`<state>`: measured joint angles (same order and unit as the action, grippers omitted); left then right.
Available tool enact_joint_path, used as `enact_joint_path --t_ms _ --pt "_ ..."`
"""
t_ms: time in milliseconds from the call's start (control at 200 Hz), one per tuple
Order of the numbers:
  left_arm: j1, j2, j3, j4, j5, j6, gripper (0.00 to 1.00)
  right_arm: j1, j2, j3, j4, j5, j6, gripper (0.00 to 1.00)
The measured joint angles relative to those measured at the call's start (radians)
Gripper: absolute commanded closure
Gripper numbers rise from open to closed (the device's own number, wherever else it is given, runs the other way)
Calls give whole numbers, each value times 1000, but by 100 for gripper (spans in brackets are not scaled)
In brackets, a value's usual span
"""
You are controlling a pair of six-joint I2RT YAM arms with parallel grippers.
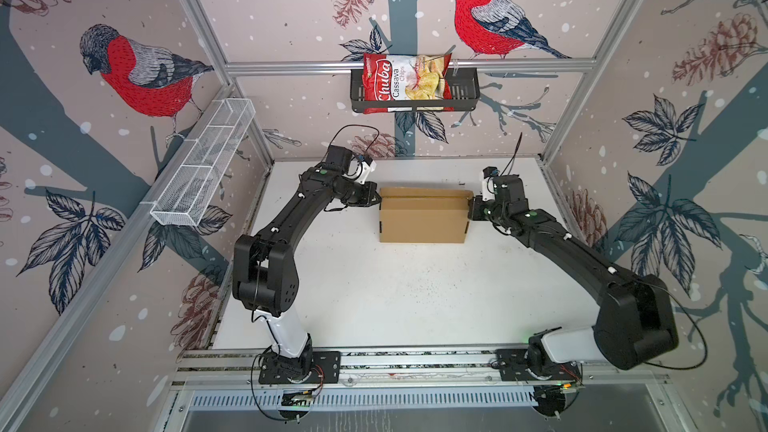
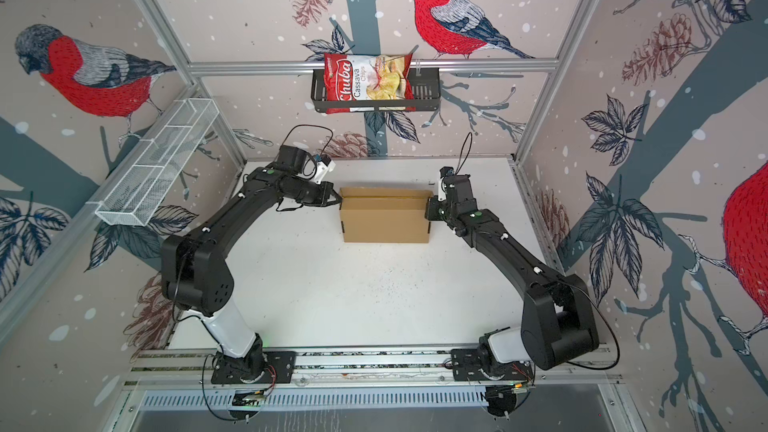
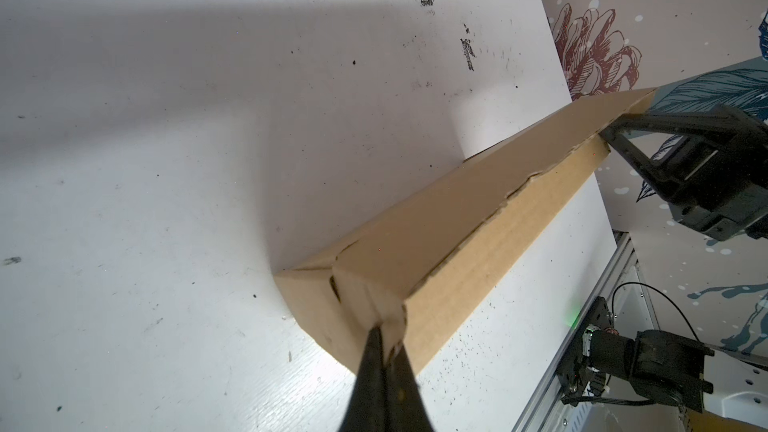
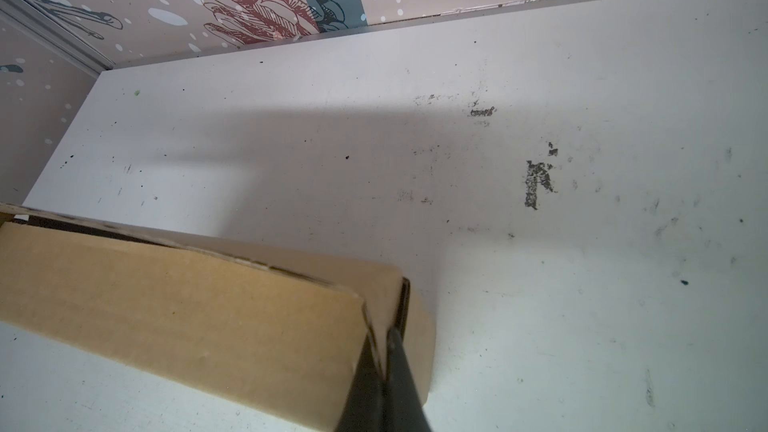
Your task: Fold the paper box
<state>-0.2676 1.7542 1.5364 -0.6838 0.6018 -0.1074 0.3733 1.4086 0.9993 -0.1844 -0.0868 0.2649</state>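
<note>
The paper box (image 1: pixel 422 218) (image 2: pixel 384 220) is plain brown cardboard, folded into a closed oblong block resting on the white table toward the back. A seam runs along its upper far edge. My left gripper (image 1: pixel 377 198) (image 2: pixel 338 200) is at the box's left end and my right gripper (image 1: pixel 471 203) (image 2: pixel 428 205) at its right end. In the left wrist view the left gripper (image 3: pixel 388 340) is shut, with a corner of the box (image 3: pixel 436 234) pinched between its tips. In the right wrist view the right gripper (image 4: pixel 384 336) is shut on the end flap of the box (image 4: pixel 187 305).
A red chips bag (image 1: pixel 405 83) sits in a black basket (image 1: pixel 465 93) on the back wall. A white wire basket (image 1: pixel 203 164) hangs on the left wall. The arms' base rail (image 1: pixel 374 361) runs along the front edge. Walls close the table on three sides.
</note>
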Motion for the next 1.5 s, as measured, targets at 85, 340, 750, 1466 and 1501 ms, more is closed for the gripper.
enact_joint_path --t_ms 85,340,750,1466,1501 --pt "0 0 -10 13 0 -11 100 1 0 -1 3 0 0 100" --pt "0 0 -43 48 15 -16 100 4 0 -6 14 3 3 100" --pt "22 -2 -23 -13 14 13 100 11 0 -5 13 -5 3 100" --pt "22 -24 -34 -31 14 26 89 28 5 -3 16 17 19 100" --pt "22 -26 -34 -35 16 26 87 28 5 -3 16 14 19 100"
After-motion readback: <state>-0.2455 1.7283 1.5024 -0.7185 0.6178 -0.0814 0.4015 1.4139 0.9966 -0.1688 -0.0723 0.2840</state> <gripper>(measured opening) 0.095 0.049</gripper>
